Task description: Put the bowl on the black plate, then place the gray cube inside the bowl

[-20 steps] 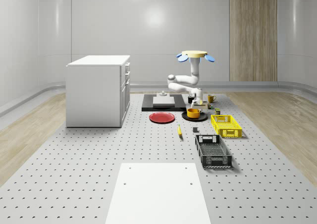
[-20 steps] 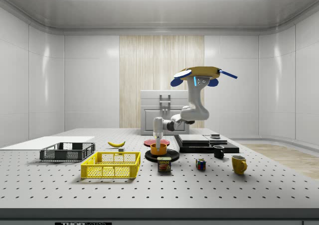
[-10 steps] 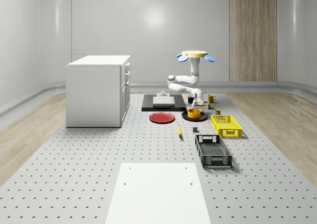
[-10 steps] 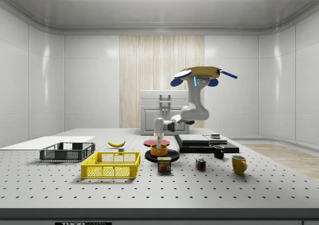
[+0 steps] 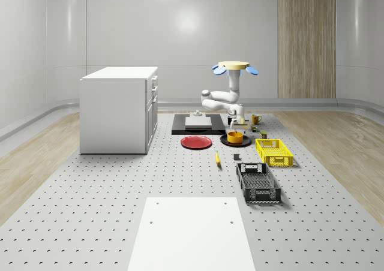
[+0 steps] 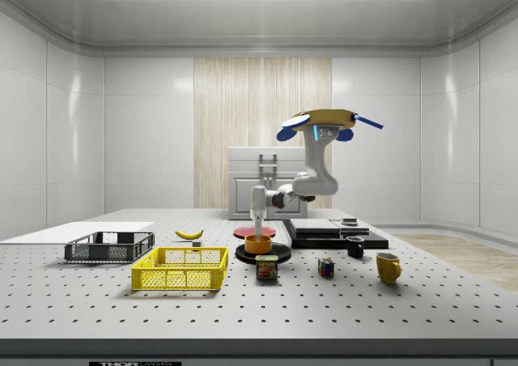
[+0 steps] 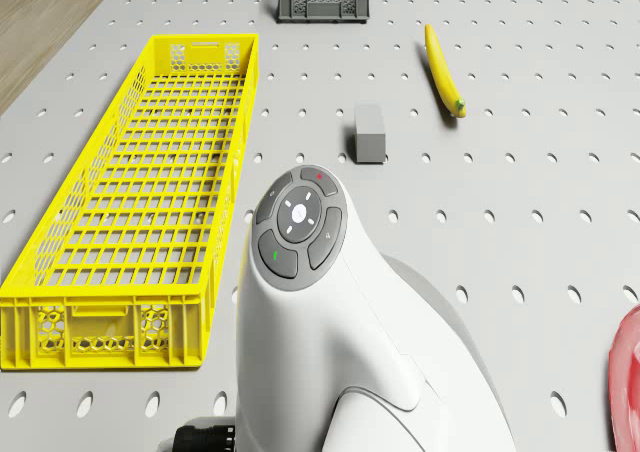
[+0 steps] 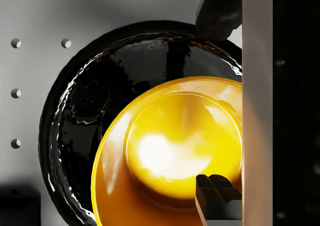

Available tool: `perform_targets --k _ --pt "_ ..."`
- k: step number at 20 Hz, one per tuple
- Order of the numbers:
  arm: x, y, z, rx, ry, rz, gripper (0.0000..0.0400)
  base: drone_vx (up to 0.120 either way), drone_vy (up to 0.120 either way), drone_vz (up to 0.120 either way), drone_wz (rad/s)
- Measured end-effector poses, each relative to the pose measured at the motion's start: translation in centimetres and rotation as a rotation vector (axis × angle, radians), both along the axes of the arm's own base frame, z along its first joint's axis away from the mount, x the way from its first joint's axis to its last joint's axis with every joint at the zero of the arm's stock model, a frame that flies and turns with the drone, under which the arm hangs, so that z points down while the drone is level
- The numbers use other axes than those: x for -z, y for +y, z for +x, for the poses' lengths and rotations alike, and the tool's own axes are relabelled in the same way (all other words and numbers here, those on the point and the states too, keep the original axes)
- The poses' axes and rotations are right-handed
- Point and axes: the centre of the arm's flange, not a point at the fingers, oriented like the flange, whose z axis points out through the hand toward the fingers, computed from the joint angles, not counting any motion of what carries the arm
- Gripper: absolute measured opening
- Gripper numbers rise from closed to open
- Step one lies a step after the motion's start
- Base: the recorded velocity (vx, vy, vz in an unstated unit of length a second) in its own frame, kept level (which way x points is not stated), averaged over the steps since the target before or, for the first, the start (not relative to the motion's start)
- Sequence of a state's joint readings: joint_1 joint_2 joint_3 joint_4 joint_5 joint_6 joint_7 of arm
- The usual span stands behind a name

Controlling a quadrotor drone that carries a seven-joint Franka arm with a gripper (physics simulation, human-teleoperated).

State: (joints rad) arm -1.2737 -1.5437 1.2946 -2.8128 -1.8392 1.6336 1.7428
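The whole-scene camera sits high and far back, looking down the table [image 5: 90, 223] at the distant drone [image 5: 235, 67]. The side camera sits low at table level. Both share the bowl [image 6: 258, 244] on the plate [image 6: 279, 253]. The wrist camera looks straight down, close. The drone camera faces the crate [image 7: 150, 192].

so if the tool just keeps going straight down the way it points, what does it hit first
Most likely the orange bowl, which sits on the black plate. The tool points down right above the bowl, and the wrist view looks into the bowl's inside. The gap between them is hard to judge.
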Motion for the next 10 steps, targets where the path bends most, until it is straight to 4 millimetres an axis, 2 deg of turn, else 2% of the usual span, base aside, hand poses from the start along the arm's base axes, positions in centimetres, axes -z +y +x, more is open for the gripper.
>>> perform_targets --k 5,10 --pt "0.43 -0.01 -0.02 0.000 0.000 0.000 0.0398 0.120 -0.120 0.000 0.000" --pt "0.57 -0.01 -0.02 0.000 0.000 0.000 0.0399 0.120 0.000 0.000 0.000"
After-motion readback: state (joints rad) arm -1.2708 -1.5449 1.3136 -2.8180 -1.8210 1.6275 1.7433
